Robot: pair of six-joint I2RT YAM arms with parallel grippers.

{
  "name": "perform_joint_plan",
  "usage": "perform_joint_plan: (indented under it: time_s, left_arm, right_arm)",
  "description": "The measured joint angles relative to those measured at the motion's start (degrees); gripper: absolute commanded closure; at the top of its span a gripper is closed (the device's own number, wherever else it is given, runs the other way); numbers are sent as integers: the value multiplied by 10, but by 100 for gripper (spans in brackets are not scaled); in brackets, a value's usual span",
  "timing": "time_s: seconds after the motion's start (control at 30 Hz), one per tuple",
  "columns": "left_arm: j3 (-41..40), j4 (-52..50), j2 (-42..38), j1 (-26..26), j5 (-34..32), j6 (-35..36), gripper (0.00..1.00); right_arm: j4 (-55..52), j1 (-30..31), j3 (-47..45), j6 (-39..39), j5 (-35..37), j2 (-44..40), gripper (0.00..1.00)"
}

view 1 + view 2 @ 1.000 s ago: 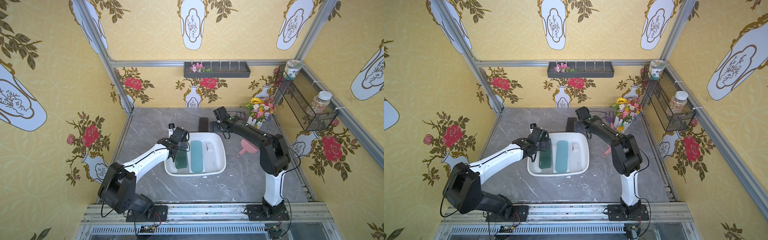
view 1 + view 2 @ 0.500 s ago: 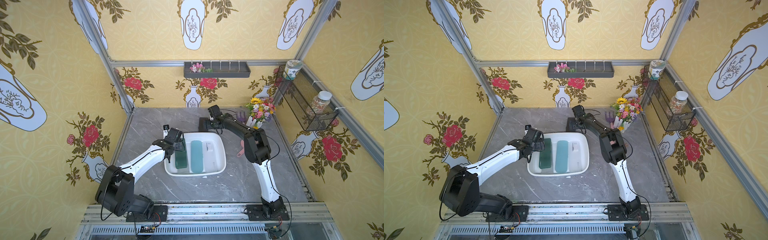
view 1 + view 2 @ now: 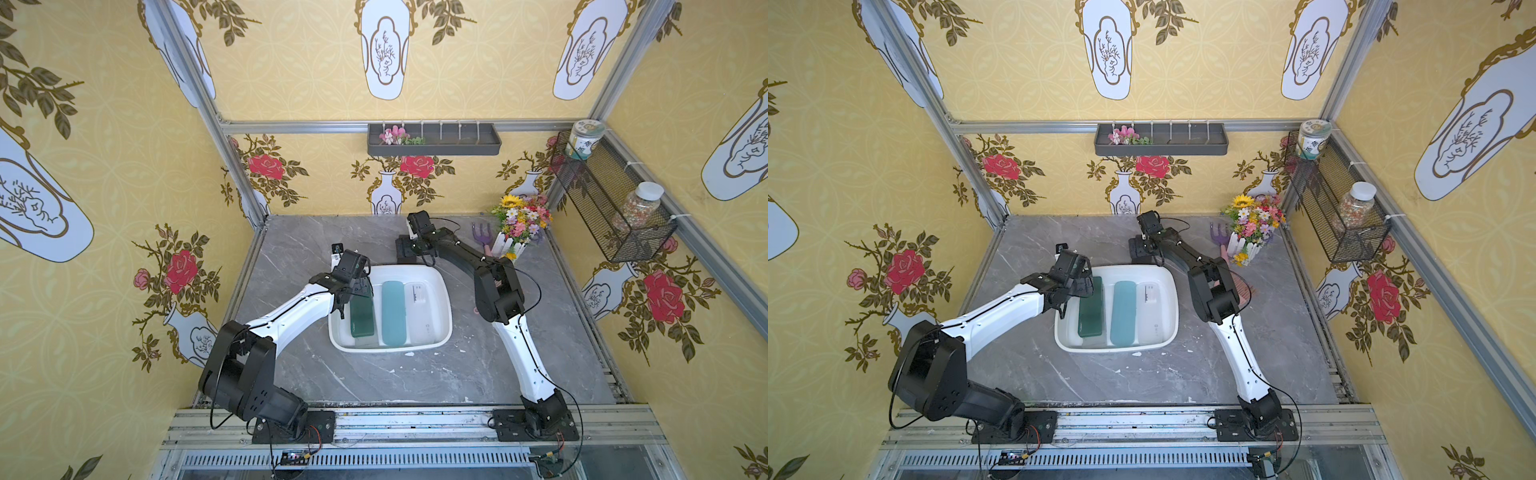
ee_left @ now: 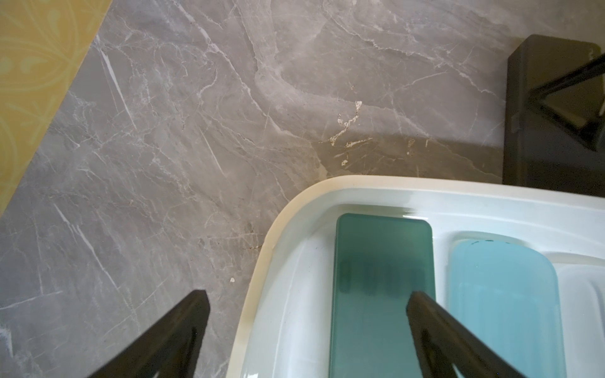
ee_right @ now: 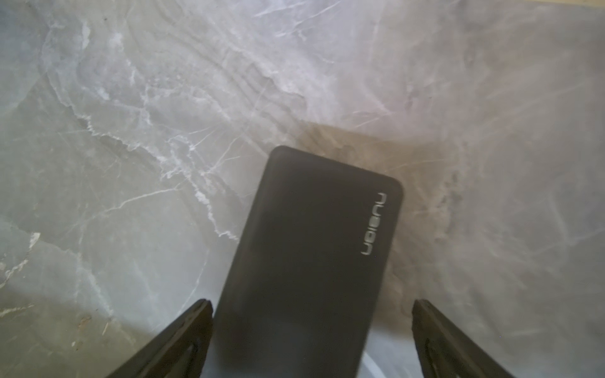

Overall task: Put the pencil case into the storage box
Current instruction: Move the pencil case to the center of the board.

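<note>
Grey marble tabletop (image 3: 374, 382), three pencil cases (image 3: 392, 311) laid in storage box (image 3: 390, 348), left gripper (image 4: 306, 296) held wide above its rim, right gripper (image 5: 311, 302) jaws parted over black pencil case (image 5: 307, 248)

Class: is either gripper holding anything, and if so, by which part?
Nothing is held. The left gripper is open above the rim of the storage box; the right gripper is open astride the black case, not clamping it.

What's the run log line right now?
left gripper open over storage box rim | right gripper open over black case | black case outside storage box
</note>
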Motion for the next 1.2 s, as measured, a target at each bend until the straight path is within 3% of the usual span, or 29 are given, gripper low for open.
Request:
perform_joint_plan:
  time_s: [0.13, 0.53, 1.2]
  left_arm:
    - [0, 2, 7, 5, 2, 5, 0]
    - [-7, 28, 19, 31, 13, 23, 0]
    - [-32, 57, 20, 40, 33, 35, 0]
  right_arm:
    - [12, 5, -6, -4, 5, -7, 3]
    - [-11, 21, 101, -13, 50, 49, 3]
    - [-54, 18, 106, -36, 123, 61, 3]
